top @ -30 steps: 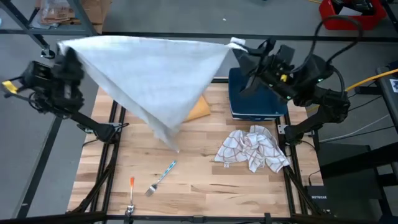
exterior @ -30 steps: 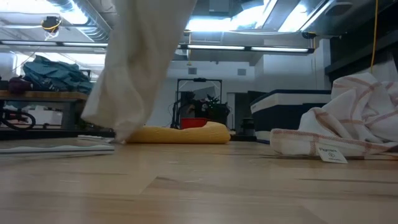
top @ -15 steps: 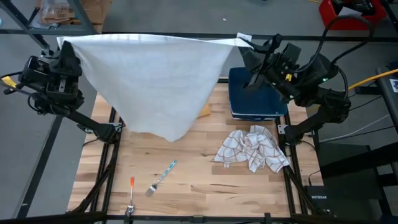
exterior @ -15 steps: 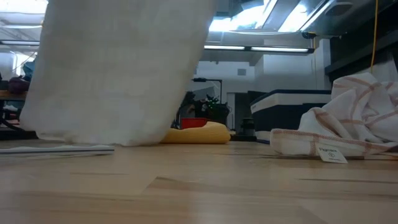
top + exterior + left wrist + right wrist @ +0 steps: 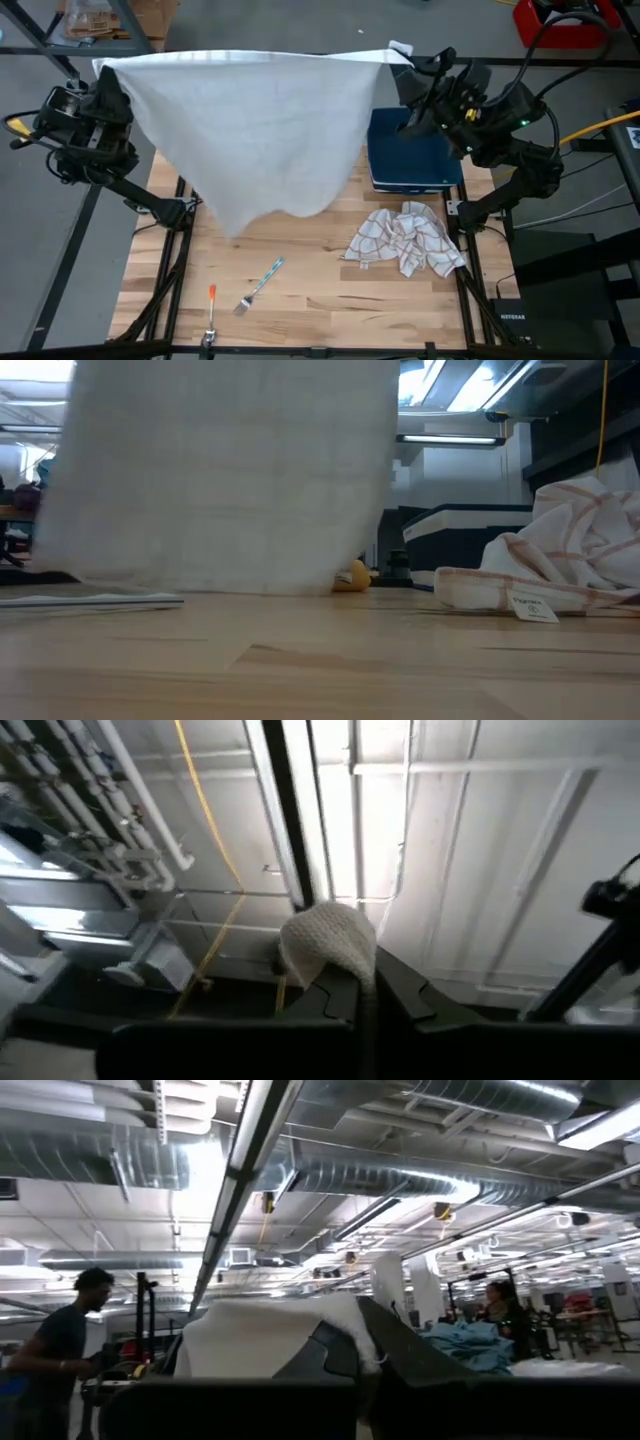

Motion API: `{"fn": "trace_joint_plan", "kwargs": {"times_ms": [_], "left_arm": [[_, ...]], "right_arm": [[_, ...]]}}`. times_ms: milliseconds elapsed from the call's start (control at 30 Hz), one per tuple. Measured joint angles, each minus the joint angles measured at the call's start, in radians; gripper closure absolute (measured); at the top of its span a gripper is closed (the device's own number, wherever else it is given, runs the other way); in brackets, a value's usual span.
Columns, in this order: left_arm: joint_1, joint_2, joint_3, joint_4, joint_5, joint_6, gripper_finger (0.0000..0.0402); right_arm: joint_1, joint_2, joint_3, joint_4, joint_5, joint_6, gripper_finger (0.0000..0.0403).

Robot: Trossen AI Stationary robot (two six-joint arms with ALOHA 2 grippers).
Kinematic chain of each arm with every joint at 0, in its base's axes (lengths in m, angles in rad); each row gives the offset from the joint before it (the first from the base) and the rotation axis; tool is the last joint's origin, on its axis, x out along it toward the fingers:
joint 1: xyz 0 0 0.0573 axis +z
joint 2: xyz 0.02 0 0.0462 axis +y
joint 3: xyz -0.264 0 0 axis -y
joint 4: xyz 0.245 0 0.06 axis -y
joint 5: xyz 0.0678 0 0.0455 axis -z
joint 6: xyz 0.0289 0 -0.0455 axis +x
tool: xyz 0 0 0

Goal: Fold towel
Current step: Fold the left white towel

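The white towel (image 5: 265, 125) hangs spread as a broad sheet between the two raised grippers, its top edge taut from one to the other and its lower edge dangling just above the wooden table (image 5: 320, 300). The left gripper (image 5: 103, 78) is clamped on the towel's one top corner; the right gripper (image 5: 405, 60) is clamped on the other, with a bunch of cloth showing above its fingers (image 5: 330, 1355) in the right wrist view.

Below the right gripper sits a dark blue box (image 5: 412, 155), partly covered by that arm. Nearer the table's front edge from it lies a crumpled checked cloth (image 5: 408, 240). Below the hanging sheet, well apart from both grippers, lie a fork (image 5: 258, 286) and an orange-handled utensil (image 5: 211, 305). In the low view the sheet screens most of the room; only the tip of a yellow object (image 5: 352, 577) shows beside its edge.

Against the earlier frames, the towel has opened from a narrow drape into a full sheet, now hiding the yellow object from above.

Overhead ducts and strip lights show behind, with two people (image 5: 55, 1345) in the background.
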Motion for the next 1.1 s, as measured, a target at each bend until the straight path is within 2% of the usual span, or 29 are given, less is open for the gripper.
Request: {"fn": "trace_joint_plan", "kwargs": {"times_ms": [333,500,600,833,1100], "left_arm": [[-0.001,-0.001,0.001,-0.012,0.030,-0.036,0.0401],[0.000,-0.001,0.001,-0.013,0.085,-0.192,0.0401],[-0.001,0.000,0.001,-0.020,0.140,-0.309,0.0401],[-0.001,0.013,0.001,-0.024,0.271,-0.497,0.0401],[-0.001,0.037,0.001,-0.021,0.385,-0.582,0.0401]], "right_arm": [[0.000,0.000,0.000,0.013,-0.035,0.013,0.0398],[0.000,-0.004,0.000,0.023,-0.100,0.162,0.0398],[0.000,-0.007,0.000,0.029,-0.172,0.216,0.0398],[0.001,-0.008,0.000,0.032,-0.420,0.378,0.0398],[0.001,-0.008,0.000,0.038,-0.550,0.515,0.0398]]}}
